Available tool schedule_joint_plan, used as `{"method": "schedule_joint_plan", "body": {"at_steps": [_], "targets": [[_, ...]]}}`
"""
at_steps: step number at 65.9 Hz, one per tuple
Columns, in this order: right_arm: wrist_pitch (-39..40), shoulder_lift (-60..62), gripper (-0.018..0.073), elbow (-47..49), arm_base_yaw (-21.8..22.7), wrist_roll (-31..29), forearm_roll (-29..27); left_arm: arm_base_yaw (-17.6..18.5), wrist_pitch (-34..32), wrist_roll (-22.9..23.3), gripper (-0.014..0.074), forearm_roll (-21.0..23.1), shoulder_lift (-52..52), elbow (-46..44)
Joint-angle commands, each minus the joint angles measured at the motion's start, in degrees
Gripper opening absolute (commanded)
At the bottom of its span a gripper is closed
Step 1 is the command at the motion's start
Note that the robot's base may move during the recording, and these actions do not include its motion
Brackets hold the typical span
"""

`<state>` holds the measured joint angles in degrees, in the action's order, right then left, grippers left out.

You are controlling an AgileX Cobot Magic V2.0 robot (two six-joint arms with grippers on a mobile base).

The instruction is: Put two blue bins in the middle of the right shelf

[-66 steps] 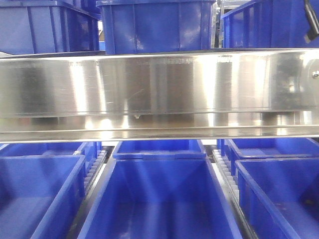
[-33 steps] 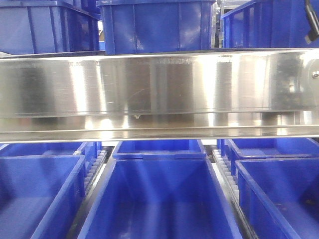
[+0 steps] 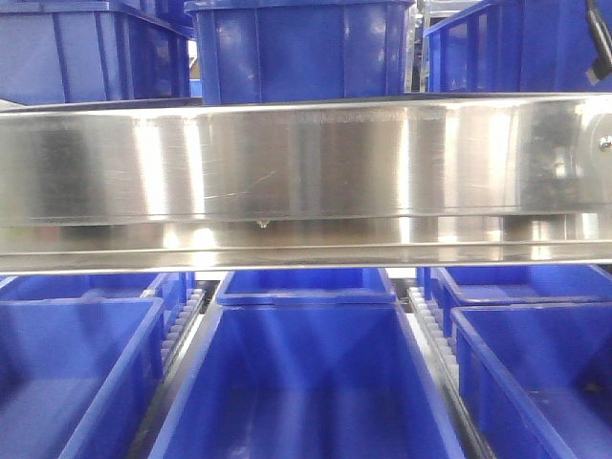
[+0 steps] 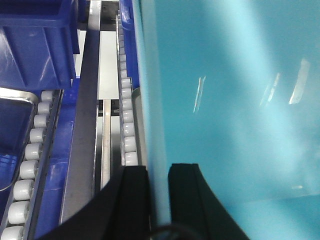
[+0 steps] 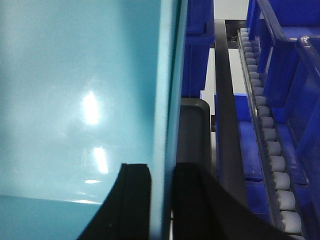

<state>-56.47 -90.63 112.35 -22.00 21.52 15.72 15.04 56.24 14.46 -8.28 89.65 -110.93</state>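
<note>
The left gripper [image 4: 156, 172] was clamped on one side wall of the blue bin [image 4: 225, 100], and the right gripper [image 5: 161, 170] on the opposite wall.

The right gripper [image 5: 161, 172] has its jaws closed on either side of the bin [image 5: 75, 100] wall; a roller track [image 5: 267, 130] runs at the right.

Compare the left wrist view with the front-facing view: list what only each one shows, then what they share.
Only the left wrist view: the left gripper, jaws closed over the wall of the held bin, which looks pale teal here. Only the front-facing view: the steel shelf beam with upper bins standing above it. Both: dark blue bins and white roller tracks running beside them.
</note>
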Motion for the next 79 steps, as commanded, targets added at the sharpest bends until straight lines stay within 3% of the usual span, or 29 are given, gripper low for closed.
{"method": "schedule_joint_plan", "body": {"at_steps": [1, 79], "targets": [[5.5, 1.2, -0.0163, 1.0, 0.1, -1.2, 2.4, 0.1, -5.1, -0.8, -0.0111, 0.1, -1.0, -1.1], [5.5, 1.2, -0.0163, 1.0, 0.1, -1.2, 2.4, 0.1, -7.3, -0.8, -0.0111, 0.1, 1.8, -1.1]]}}
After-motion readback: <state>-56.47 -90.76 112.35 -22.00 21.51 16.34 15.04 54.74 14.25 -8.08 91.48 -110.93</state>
